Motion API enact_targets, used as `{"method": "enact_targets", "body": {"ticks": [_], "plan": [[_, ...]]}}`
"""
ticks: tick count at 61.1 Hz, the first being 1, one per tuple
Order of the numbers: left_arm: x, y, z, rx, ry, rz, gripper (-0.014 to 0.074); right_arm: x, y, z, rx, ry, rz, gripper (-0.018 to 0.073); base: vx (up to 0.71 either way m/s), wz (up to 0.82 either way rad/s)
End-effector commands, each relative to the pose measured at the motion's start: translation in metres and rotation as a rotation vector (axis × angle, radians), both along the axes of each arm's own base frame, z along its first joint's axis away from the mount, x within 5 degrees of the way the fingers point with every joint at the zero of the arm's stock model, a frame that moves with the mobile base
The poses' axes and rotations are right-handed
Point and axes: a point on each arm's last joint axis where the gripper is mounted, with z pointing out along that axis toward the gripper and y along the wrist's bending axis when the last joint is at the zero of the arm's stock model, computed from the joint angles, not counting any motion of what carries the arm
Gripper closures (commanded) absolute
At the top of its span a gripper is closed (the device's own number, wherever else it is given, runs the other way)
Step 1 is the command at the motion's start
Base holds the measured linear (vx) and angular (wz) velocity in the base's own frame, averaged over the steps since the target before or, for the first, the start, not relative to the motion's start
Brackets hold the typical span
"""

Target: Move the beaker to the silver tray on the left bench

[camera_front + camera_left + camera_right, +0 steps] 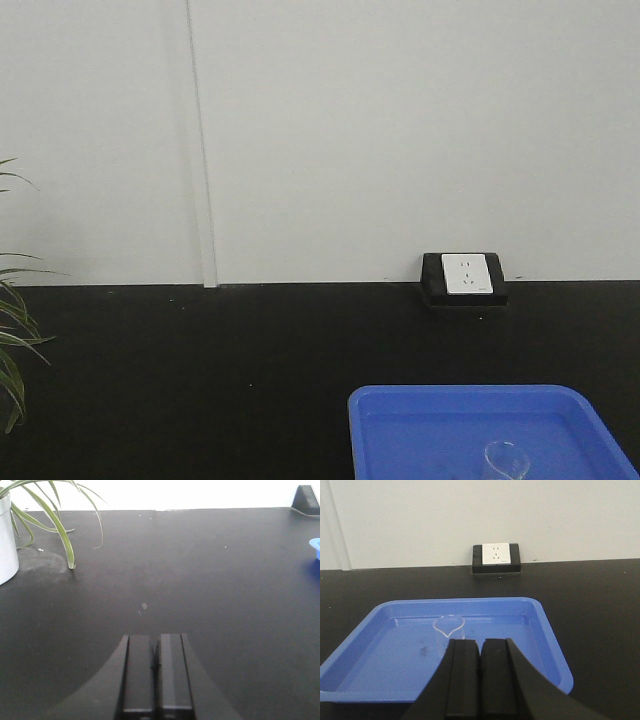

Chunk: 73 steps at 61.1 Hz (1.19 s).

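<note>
Right wrist-mounted view: beaker [449,628] stands ungrasped in blue tray [520,645]. The right hand [480,647] and left hand [156,644] are closed on nothing; transfer not begun.

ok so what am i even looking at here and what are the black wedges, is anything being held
This is a two-armed robot; each arm ends in a pinching gripper. One picture looks forward from its body. The other two come from cameras on its wrists, so the black wedges are the left gripper and the right gripper. Both are shut and hold nothing. The surface is a black bench. On it lies a blue tray with a small clear beaker standing inside, just ahead of the right gripper. A socket sits at the wall, and a potted plant stands to the left. No silver tray shows in any view.
</note>
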Motion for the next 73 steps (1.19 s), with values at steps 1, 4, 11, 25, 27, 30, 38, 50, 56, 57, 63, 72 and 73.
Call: {"method": "enact_targets", "body": {"ticks": [1,4,11,25,27,30,38,50,56,57,63,72,73], "plan": [[0.002,0.001,0.002,-0.01,-0.07,0.009,0.0595,0.001,0.0,0.005,-0.012,-0.074,0.0,0.0573,0.0,0.0],[0.002,0.001,0.002,-0.01,-0.07,0.009,0.0595,0.001,0.0,0.005,-0.012,-0.074,0.0,0.0573,0.0,0.0],[0.002,0.001,0.002,-0.01,-0.07,0.009,0.0595,0.001,0.0,0.005,-0.012,-0.074,0.0,0.0573,0.0,0.0],[0.002,0.001,0.002,-0.01,-0.07,0.009,0.0595,0.001,0.0,0.005,-0.012,-0.074,0.0,0.0573,0.0,0.0],[0.002,0.001,0.002,-0.01,-0.07,0.009,0.0595,0.001,0.0,0.005,-0.012,-0.074,0.0,0.0573,0.0,0.0],[0.002,0.001,0.002,-0.01,-0.07,0.009,0.0595,0.001,0.0,0.005,-0.012,-0.074,0.0,0.0573,0.0,0.0],[0.002,0.001,0.002,-0.01,-0.07,0.009,0.0595,0.001,0.0,0.005,-0.012,-0.074,0.0,0.0573,0.0,0.0],[0.002,0.001,0.002,-0.01,-0.07,0.009,0.0595,0.001,0.0,0.006,-0.012,-0.077,0.0,0.0573,0.0,0.0],[0.002,0.001,0.002,-0.01,-0.07,0.009,0.0595,0.001,0.001,0.009,-0.01,-0.117,0.003,0.0573,0.0,0.0],[0.002,0.001,0.002,-0.01,-0.07,0.009,0.0595,0.001,0.001,0.01,-0.01,-0.124,0.004,0.0573,0.0,0.0],[0.002,0.001,0.002,-0.01,-0.07,0.009,0.0595,0.0,0.001,0.014,-0.008,-0.166,0.007,0.0573,0.0,0.0],[0.002,0.001,0.002,-0.01,-0.07,0.009,0.0595,-0.001,0.001,0.026,0.027,-0.272,0.013,0.0573,0.0,0.0],[0.002,0.001,0.002,-0.01,-0.07,0.009,0.0595,-0.002,0.001,0.029,0.035,-0.281,0.014,0.0573,0.0,0.0]]}}
